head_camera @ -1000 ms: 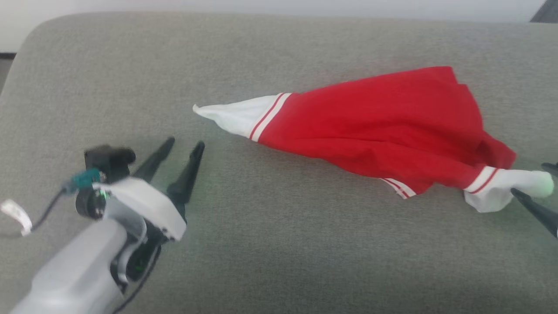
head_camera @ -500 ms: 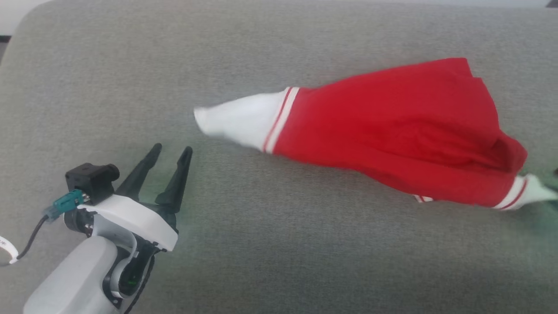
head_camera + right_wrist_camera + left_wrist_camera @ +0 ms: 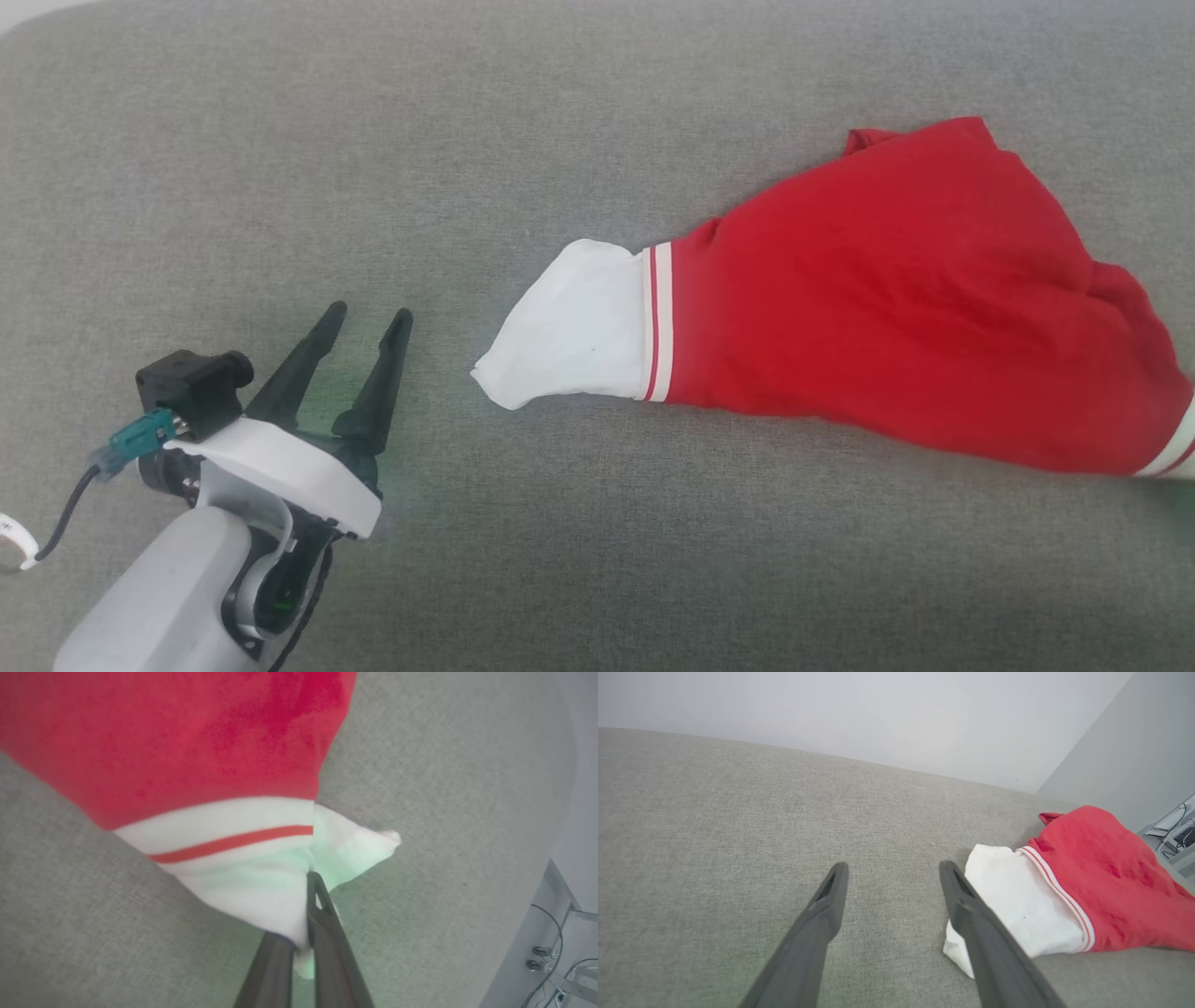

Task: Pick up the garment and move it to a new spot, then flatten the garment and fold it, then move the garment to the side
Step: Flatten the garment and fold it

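The garment (image 3: 887, 308) is bright red with white ends and narrow striped bands; it stretches across the right half of the grey surface. Its left white end (image 3: 574, 341) lies flat, a short way right of my left gripper (image 3: 369, 317), which stands open with nothing between its fingers. From the left wrist, that white end (image 3: 1017, 905) sits just right of my right-hand finger (image 3: 971, 914), with the left gripper (image 3: 892, 870) over bare fabric. My right gripper (image 3: 306, 896) is shut on the garment's other white end (image 3: 252, 891), pinching the cloth between its fingers.
The grey upholstered surface (image 3: 467, 140) spreads wide to the left and front of the garment. A pale wall (image 3: 878, 718) rises behind it. Cables and metal fittings (image 3: 556, 970) lie beyond the surface's right edge.
My right gripper has shut on the garment's right white end and drawn the garment rightward; its left white end slid away from my left gripper. The head camera has tilted down.
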You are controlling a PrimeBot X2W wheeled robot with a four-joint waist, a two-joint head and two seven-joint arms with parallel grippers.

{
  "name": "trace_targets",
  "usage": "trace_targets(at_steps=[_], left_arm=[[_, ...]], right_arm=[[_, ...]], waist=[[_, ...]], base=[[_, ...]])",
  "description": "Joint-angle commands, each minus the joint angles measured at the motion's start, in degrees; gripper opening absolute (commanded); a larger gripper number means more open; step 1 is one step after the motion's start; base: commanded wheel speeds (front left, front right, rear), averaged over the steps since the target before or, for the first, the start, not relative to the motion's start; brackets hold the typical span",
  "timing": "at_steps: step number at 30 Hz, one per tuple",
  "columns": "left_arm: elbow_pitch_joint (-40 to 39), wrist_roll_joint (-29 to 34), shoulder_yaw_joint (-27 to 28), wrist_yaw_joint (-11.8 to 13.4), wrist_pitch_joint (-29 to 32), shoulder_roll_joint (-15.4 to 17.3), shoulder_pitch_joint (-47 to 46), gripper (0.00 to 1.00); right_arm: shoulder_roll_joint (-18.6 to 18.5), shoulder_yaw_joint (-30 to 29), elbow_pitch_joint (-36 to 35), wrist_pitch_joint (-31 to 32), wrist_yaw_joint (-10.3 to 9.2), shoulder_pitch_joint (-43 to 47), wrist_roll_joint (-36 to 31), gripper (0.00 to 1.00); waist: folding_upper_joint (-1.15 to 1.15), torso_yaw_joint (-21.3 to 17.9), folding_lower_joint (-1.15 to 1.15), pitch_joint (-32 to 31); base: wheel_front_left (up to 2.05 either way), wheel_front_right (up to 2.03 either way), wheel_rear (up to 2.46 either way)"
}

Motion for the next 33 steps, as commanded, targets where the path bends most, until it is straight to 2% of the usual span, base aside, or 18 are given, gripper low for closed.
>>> trace_targets(at_steps=[1, 6, 8, 9, 12, 13, 18, 19, 23, 28, 33], left_arm=[[0.3, 0.9, 0.5, -0.3, -0.3, 0.2, 0.9, 1.0], [0.3, 1.6, 0.7, -0.6, 0.0, 1.7, 0.6, 1.0], [0.0, 1.9, 0.4, -0.8, 0.6, 2.7, -0.1, 1.0], [-0.3, 2.1, 0.1, -1.1, 1.2, 3.3, -0.5, 1.0], [-1.5, 4.6, -1.3, -2.0, 3.7, 6.1, -2.3, 1.0], [-3.2, 6.0, -2.6, -3.2, 6.2, 8.1, -4.1, 1.0], [-8.7, 8.8, -6.5, -6.0, 15.1, 13.3, -10.1, 1.0], [-8.7, 8.8, -6.5, -6.0, 15.1, 13.3, -10.1, 1.0], [-13.4, 7.2, -11.9, -7.3, 24.7, 16.1, -15.6, 1.0], [-20.7, 3.1, -23.1, -7.3, 35.2, 18.4, -23.5, 1.0], [-21.8, -0.3, -32.4, -7.3, 40.3, 18.2, -30.5, 1.0]], right_arm=[[1.3, 0.1, 0.8, -0.9, 0.0, 1.2, -0.2, 0.0], [5.8, -1.5, 3.9, -4.5, 0.0, 1.7, -1.5, 0.02], [7.6, -2.6, 5.2, -6.2, 0.0, 1.4, -2.2, 0.47], [8.5, -3.4, 5.8, -7.1, 0.0, 1.3, -2.3, 1.0], [10.5, -5.5, 6.9, -9.4, -0.01, 2.8, -3.0, 1.0], [12.2, -8.2, 6.8, -11.2, 0.0, 4.1, -2.1, 1.0], [15.4, -15.9, 3.2, -15.0, 0.0, 9.0, -0.8, 1.0], [15.4, -15.9, 3.2, -15.0, 0.0, 9.0, -0.8, 1.0], [17.7, -20.9, -2.0, -15.8, 0.0, 13.2, -0.6, 1.0], [21.0, -23.9, -8.7, -14.1, 0.0, 16.3, -2.3, 1.0], [23.8, -23.4, -13.1, -12.3, 0.0, 16.1, -3.8, 1.0]], waist=[[0.0, -0.1, 0.0, 0.1], [0.0, -1.0, 0.0, 0.0], [0.0, -1.6, 0.0, -0.3], [0.0, -1.9, 0.0, -0.5], [0.0, -2.9, 0.0, -1.4], [0.0, -3.6, 0.0, -2.1], [0.0, -5.6, 0.0, -3.1], [0.0, -5.6, 0.0, -3.1], [0.0, -7.2, 0.0, -3.1], [0.0, -9.5, 0.0, -2.3], [0.0, -11.2, 0.0, -1.2]], base=[[0.0, 0.0, 0.0], [0.0, 0.0, 0.0], [0.0, 0.0, 0.0], [0.0, 0.0, 0.0], [0.0, 0.0, 0.0], [0.0, 0.0, 0.0], [0.0, 0.0, 0.0], [0.0, 0.0, 0.0], [0.0, 0.0, 0.0], [0.0, 0.0, 0.0], [0.0, 0.0, 0.0]])
